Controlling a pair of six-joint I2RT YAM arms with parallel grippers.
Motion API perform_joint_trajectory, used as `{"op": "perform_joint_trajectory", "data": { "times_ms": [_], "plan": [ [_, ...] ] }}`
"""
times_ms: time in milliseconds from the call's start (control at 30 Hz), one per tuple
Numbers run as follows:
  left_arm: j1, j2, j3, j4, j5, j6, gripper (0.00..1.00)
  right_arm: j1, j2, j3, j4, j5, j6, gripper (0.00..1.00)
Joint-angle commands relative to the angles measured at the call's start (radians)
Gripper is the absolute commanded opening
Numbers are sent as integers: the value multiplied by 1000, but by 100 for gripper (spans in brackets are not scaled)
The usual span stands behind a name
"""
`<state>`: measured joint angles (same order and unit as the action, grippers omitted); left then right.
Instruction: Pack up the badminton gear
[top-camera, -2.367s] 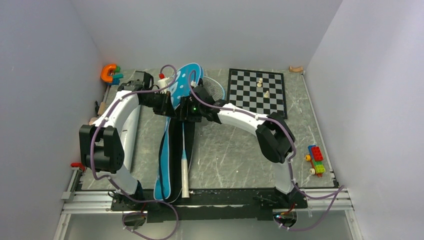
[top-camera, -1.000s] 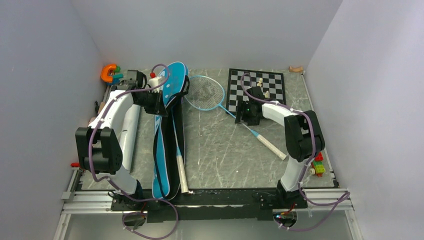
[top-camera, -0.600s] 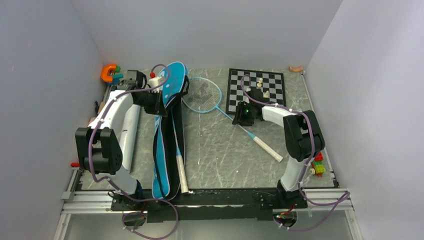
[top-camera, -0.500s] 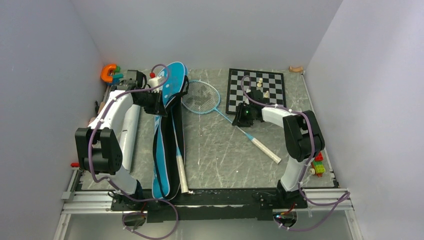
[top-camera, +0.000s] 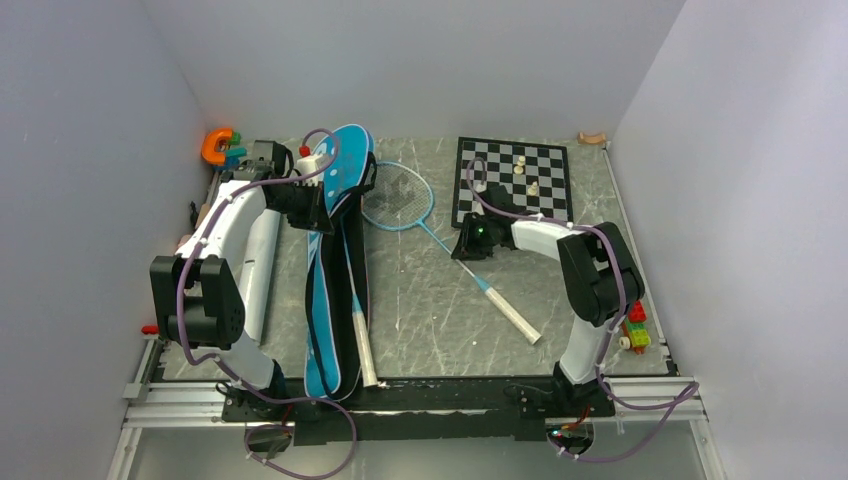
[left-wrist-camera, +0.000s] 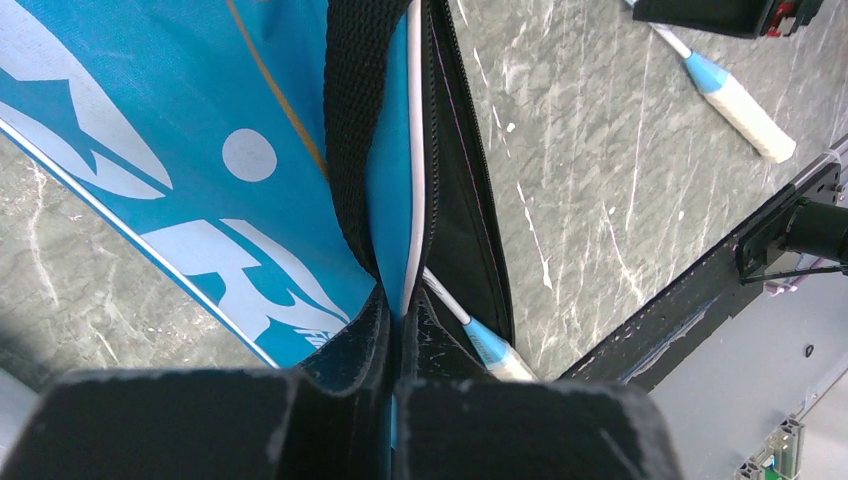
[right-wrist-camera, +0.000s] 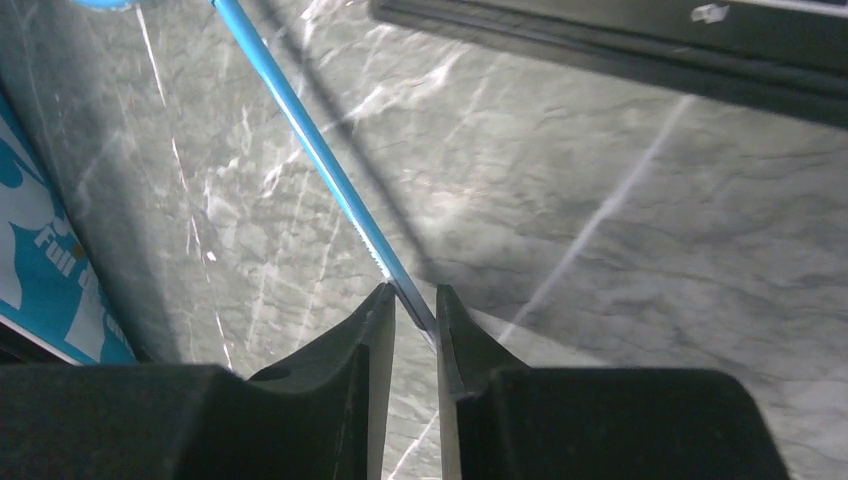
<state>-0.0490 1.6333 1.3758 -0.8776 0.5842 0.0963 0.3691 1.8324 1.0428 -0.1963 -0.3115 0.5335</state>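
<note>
While the left tool (left-wrist-camera: 395, 330) pinches the bag (top-camera: 335, 270) edge, the right tool (right-wrist-camera: 412, 315) seems clamped on the racket (top-camera: 440, 240) shaft, handle trailing toward the near-right worktop (top-camera: 440, 320).

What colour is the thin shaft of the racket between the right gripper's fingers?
The racket shaft is light blue, clearest in the right wrist view.

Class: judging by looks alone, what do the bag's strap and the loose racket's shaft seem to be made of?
Strap: black woven webbing, matte; its ribbed weave shows in the left wrist view. Loose racket's shaft: smooth, glossy blue rod, probably painted metal or composite; the look leaves that open.
</note>
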Motion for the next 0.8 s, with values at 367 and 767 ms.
{"op": "perform_joint_trajectory", "data": {
  "times_ms": [367, 767],
  "plan": [
    [10, -44, 45, -17, 38, 21, 0, 133, -56, -47, -48, 1, 15, 20],
    [10, -49, 45, -34, 31, 35, 0, 60, 121, -105, 228, -412, 110, 29]
  ]
}}
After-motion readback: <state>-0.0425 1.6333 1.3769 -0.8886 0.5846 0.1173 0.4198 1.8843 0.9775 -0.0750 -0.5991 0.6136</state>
